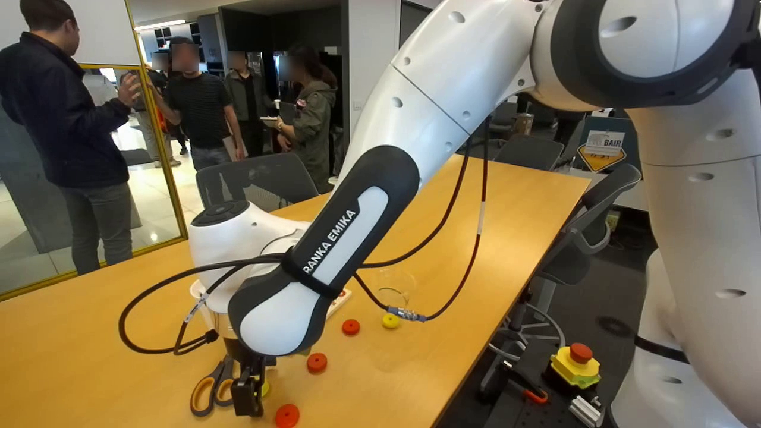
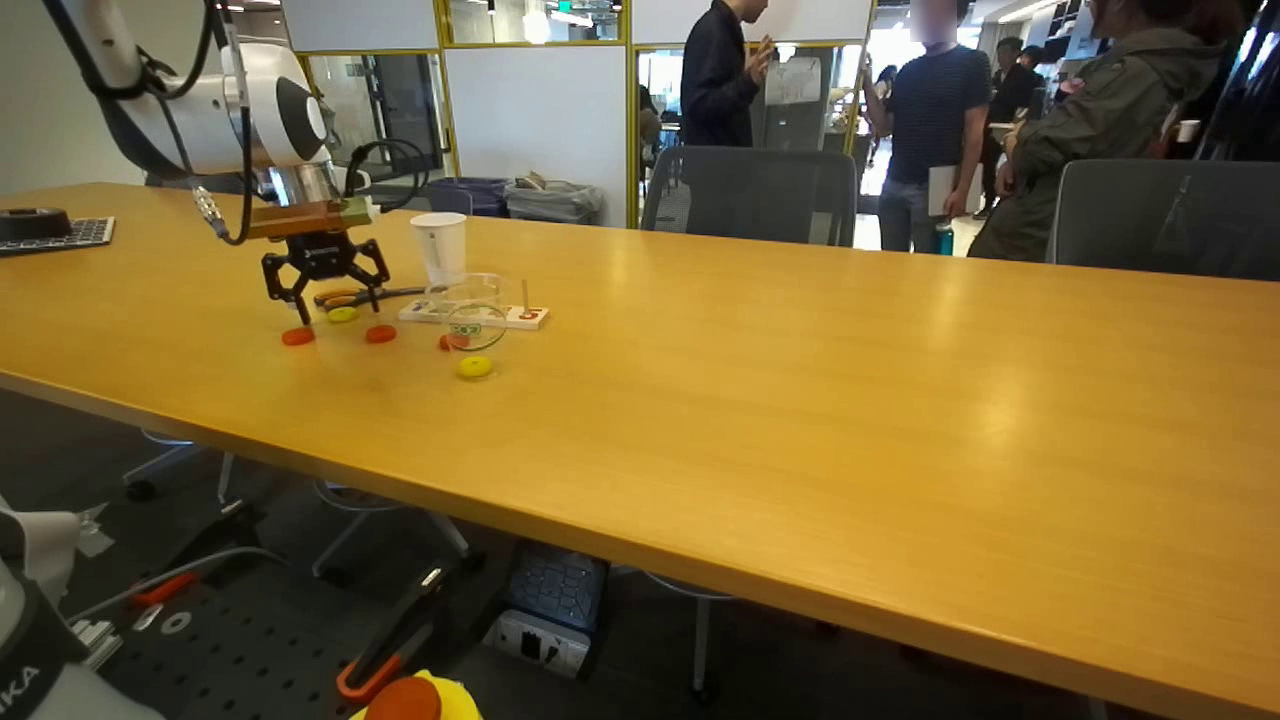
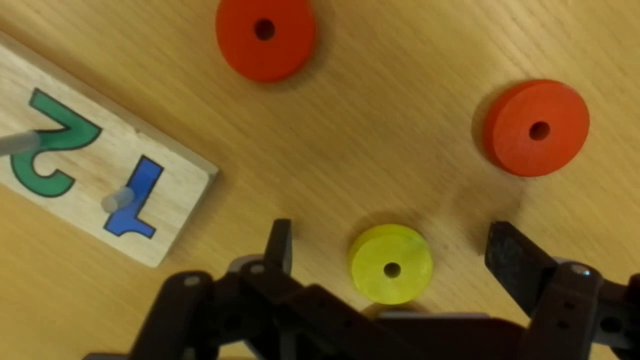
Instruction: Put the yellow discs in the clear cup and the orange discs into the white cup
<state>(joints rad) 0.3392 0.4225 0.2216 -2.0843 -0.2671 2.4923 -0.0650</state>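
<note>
Currently, wrist view: your end effector (image 3: pixel 390 235) stands spread, released, a yellow disc (image 3: pixel 391 272) on the desk (image 3: pixel 370 170) between its jaws, two orange discs (image 3: pixel 540 150) nearby. In an exterior view, scissors (image 1: pixel 217 377) lie beside your end effector. In an exterior view, the white cup (image 2: pixel 440 250) stands upright beyond the board (image 2: pixel 537 320); a second yellow disc (image 2: pixel 475 367) lies near the clear cup (image 2: pixel 472 310).

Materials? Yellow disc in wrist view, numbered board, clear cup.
Yellow disc: likely painted wood, maybe plastic; smooth, even colour with a soft sheen.
Numbered board: probably bare wood, matte; pale tan with faint grain.
Clear cup: plastic or glass, can't tell which; smooth-looking, colourless, see-through to things behind.
</note>
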